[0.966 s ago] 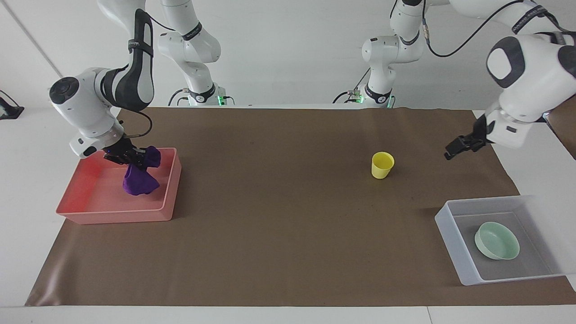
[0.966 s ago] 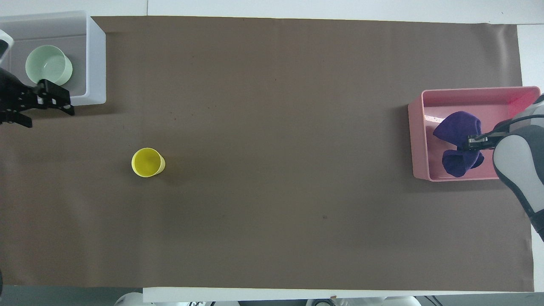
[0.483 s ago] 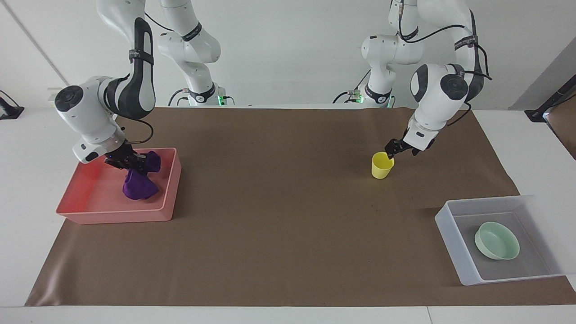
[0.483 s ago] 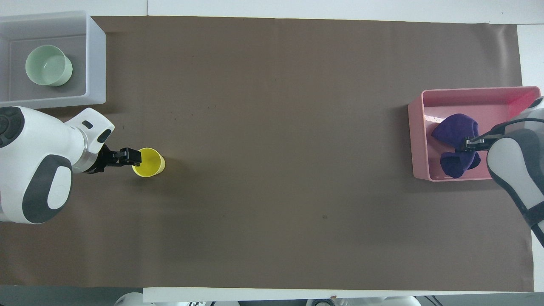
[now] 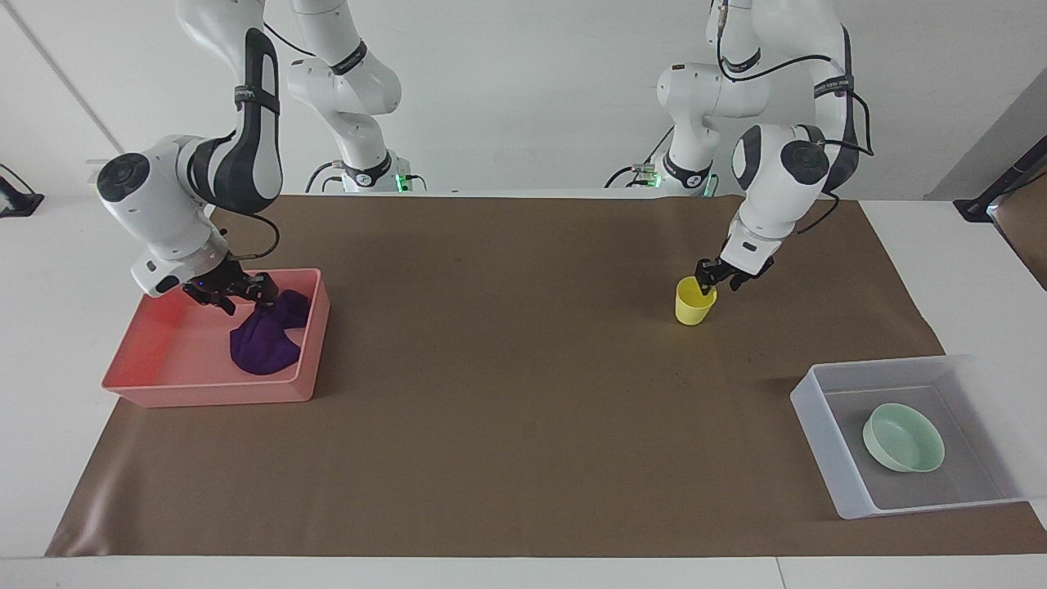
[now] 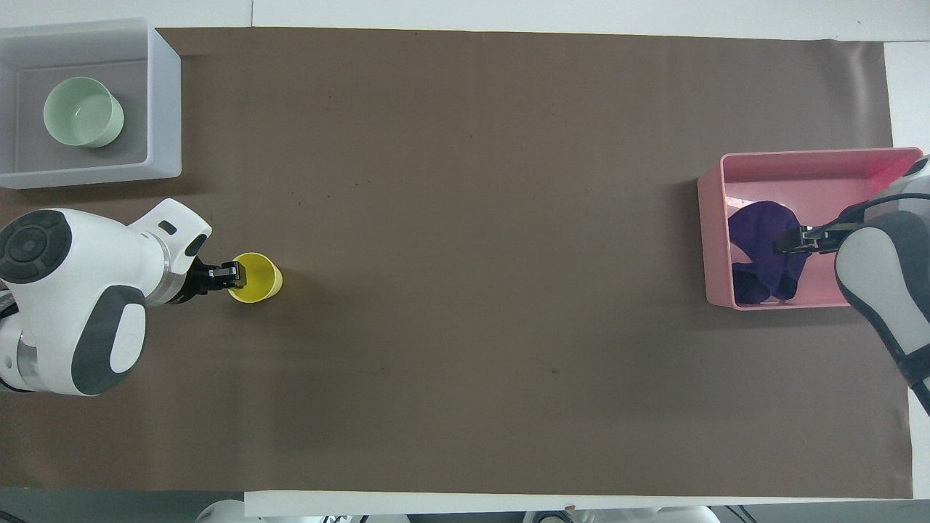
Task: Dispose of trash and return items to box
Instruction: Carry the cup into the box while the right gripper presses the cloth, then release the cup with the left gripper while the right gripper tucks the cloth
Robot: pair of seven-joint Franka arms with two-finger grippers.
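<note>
Purple rag: lying in pink tray, right gripper above it, fingers spread. Yellow cup: upright on brown mat, left gripper at its rim, finger state unclear. Mint bowl: inside translucent box.
</note>
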